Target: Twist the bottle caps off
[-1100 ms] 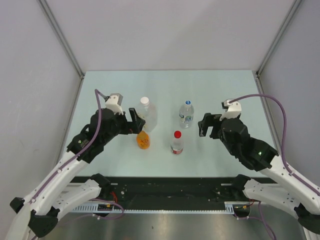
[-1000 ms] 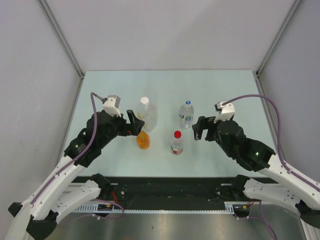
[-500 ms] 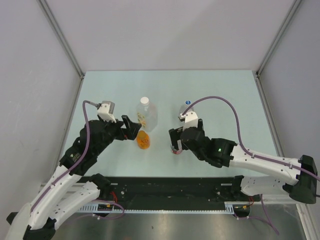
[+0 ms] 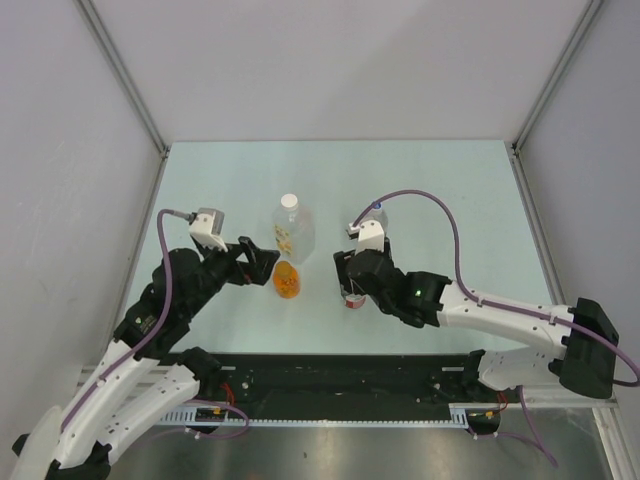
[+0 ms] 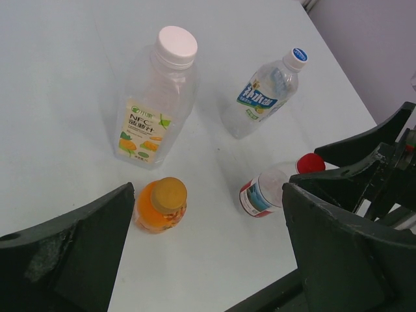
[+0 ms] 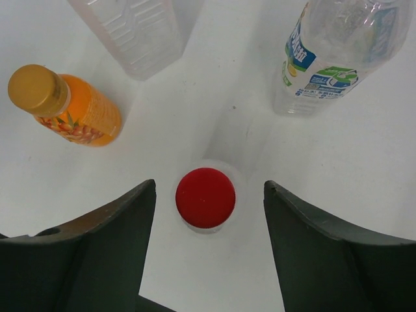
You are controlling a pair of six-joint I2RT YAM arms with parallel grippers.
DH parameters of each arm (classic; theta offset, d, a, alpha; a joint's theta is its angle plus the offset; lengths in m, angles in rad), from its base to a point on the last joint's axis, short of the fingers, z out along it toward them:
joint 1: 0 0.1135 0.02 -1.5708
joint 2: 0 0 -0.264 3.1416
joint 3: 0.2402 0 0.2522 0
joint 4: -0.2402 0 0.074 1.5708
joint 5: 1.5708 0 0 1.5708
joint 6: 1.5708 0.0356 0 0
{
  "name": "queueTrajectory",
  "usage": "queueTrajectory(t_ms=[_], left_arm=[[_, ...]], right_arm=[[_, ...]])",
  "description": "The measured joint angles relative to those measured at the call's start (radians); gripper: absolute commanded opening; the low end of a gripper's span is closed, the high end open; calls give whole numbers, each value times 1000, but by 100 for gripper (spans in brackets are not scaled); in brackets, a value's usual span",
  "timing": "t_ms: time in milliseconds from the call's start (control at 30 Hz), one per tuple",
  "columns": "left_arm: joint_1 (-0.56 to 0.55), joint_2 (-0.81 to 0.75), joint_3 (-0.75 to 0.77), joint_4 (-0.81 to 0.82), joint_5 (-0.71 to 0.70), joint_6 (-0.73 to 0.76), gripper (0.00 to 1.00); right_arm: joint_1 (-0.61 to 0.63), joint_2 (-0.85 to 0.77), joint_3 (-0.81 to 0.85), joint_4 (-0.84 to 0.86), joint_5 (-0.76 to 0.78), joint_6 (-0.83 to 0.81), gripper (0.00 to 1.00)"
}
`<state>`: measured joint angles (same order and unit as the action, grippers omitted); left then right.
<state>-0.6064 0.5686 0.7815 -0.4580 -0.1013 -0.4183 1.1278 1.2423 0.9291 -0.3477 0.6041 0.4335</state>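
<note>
The large bottle (image 4: 291, 232) with an orange-green label has a white cap (image 4: 289, 201) and stands upright; it also shows in the left wrist view (image 5: 153, 110) with its cap (image 5: 177, 44). The blue-label bottle (image 5: 263, 97) has a blue cap (image 5: 298, 56). The red-label bottle (image 5: 266, 194) carries a red cap (image 6: 205, 197). My right gripper (image 6: 209, 188) is open and hovers straight over the red cap, one jaw on each side, not touching. My left gripper (image 4: 262, 262) is open and empty, left of the bottles.
A small orange juice bottle (image 4: 286, 280) with a gold cap stands between the two grippers, in front of the large bottle; it also shows in the right wrist view (image 6: 65, 107). The right wrist and its cable hide most of the blue-label bottle in the top view.
My right arm has swung left from the table's right side and now sits over the red-capped bottle. My left gripper has drawn back a little toward the left.
</note>
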Motion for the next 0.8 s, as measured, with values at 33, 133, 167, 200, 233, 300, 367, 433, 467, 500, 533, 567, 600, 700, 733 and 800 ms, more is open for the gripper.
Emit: queueTrajectory(t_ms=[33,133,167,200,233,300,367,433,467,500,533,567,600,700,733,800], left_arm=[[0,-3,-1,-1,0,1,100],[0,-8,-1,0,1,2,100],[0,-8,-1,0,2,2,100],[0,-8,-1,0,2,2,100],[0,-8,-2,0,2,3,100],[0,-8,-3,0,2,4,100],[0,-11,-6,0,2,8,100],[0,-14,-11,0,2,9,100],[0,-14,-13,0,2,10,100],[0,-14,-14,-1,2,10,100],[0,-14,-14,0,2,10,100],[0,-14,-15,-1,2,10,100],[0,-14,-15,0,3,10,100],[0,-14,-15,8,45,19,100],[0,-14,-16,21,76,23,100],[0,-16,-23,55,136,28,100]], right_arm=[[-3,4,0,3,-2,1,66],[-12,18,0,13,-8,3,63],[-14,24,0,17,-8,3,62],[-17,30,0,20,-11,3,61],[-19,37,0,21,-13,3,57],[-22,50,0,23,-18,3,54],[-24,58,0,23,-21,3,45],[-24,58,0,24,-22,3,38],[-24,57,0,26,-22,3,34],[-24,56,-1,26,-22,4,32],[-24,54,-3,28,-21,2,29],[-22,48,-6,29,-21,3,28],[-19,34,-13,27,-19,3,27],[0,-26,-24,22,-13,3,23],[10,-61,-27,20,-13,3,20],[19,-132,-28,21,-21,6,14]])
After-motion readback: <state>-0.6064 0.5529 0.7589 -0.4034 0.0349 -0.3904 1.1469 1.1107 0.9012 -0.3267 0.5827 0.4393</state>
